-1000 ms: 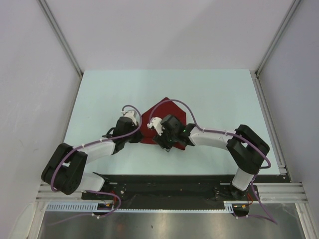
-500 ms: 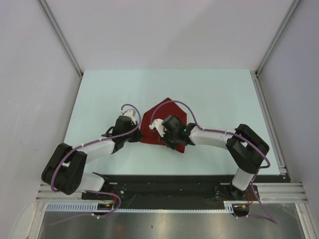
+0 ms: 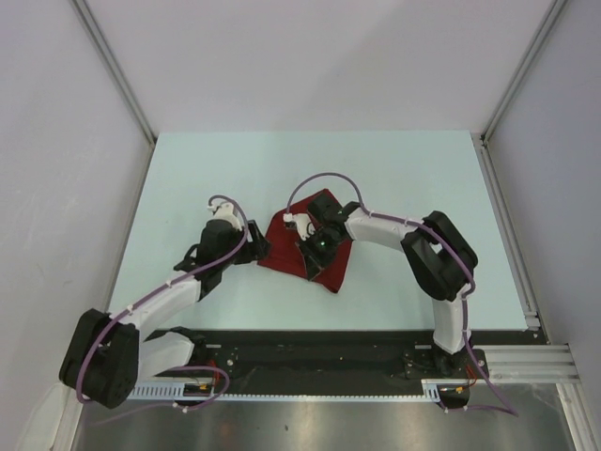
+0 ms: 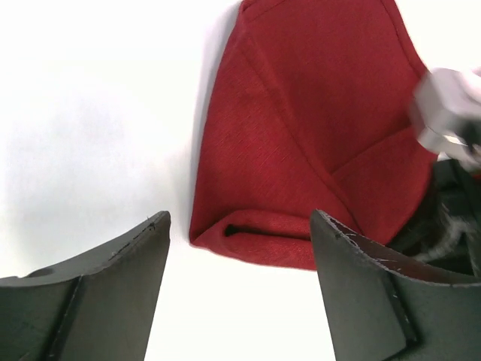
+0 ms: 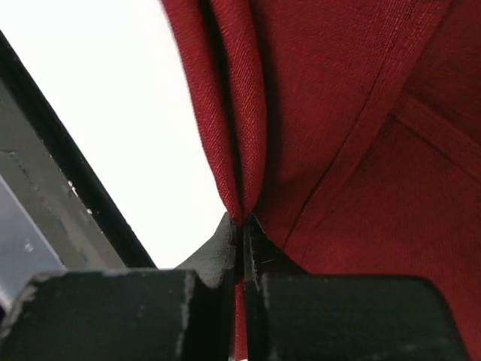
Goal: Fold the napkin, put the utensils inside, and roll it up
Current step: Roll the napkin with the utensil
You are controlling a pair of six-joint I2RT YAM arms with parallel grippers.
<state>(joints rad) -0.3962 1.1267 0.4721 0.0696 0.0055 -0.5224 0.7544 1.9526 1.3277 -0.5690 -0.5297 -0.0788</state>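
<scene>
Dark red plain cloth napkin (image 4: 301, 135) lies folded on the pale bench (image 3: 188, 178), one edge rolled over. One fold is pinched by the right pincer (image 5: 242, 226); left pincer (image 4: 239, 218) stands wide, empty, beside the roll. Fold should be drawn over low and evenly — roll pinned first.

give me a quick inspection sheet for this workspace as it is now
surface: pale table, plain
job's things: dark red napkin folded, lying mid-table; utensils not seen
clutter: nothing seen
pincers: left pincer open, at the napkin's near folded edge; right pincer shut on a napkin fold
cables: purple cables looping off both wrists
surroundings: white walls; black base plate at the near edge
</scene>
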